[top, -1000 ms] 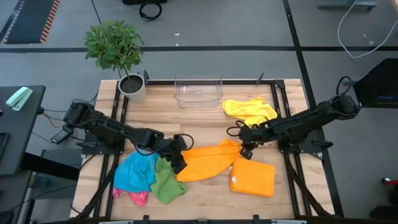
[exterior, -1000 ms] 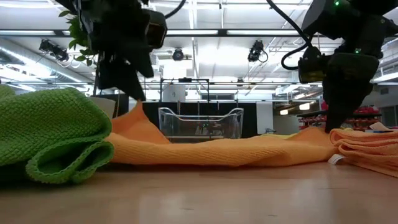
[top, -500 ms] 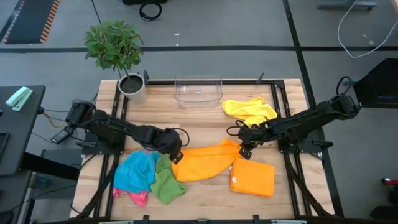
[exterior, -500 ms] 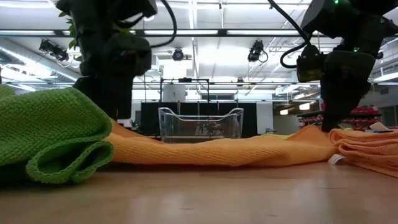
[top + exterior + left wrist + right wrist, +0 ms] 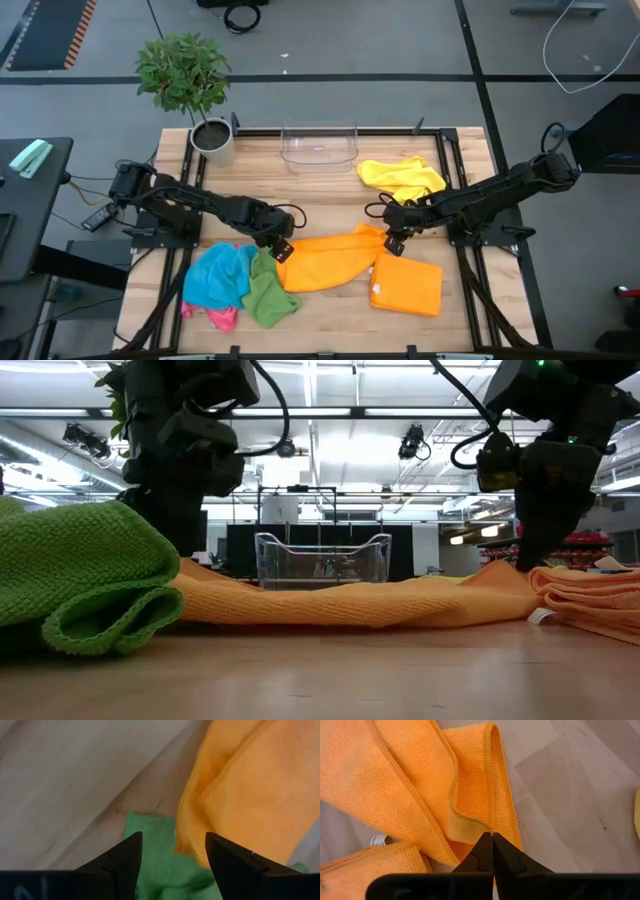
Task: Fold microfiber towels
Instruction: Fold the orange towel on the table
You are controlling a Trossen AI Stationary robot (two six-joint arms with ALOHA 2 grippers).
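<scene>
Here, two pincers work over one spread orange towel [image 5: 330, 260] on the desk [image 5: 330, 190]. The right pincer [image 5: 392, 240] is pressed together, pinching that towel's hemmed corner, as its wrist view shows. The left pincer [image 5: 280, 250] hangs with its fingers [image 5: 122, 860] spread over the towel's opposite end, one edge of the cloth between them, not pinched. Just below the right pincer lies one folded orange towel [image 5: 407, 285]; just beyond it, one crumpled yellow towel [image 5: 400, 175]. Beside the left pincer sit one green towel [image 5: 268, 295], one blue towel [image 5: 218, 278] and one pink towel [image 5: 220, 318] peeking from beneath. One clear bin [image 5: 319, 145] and one potted plant [image 5: 190, 85] stand at the desk's far edge.
</scene>
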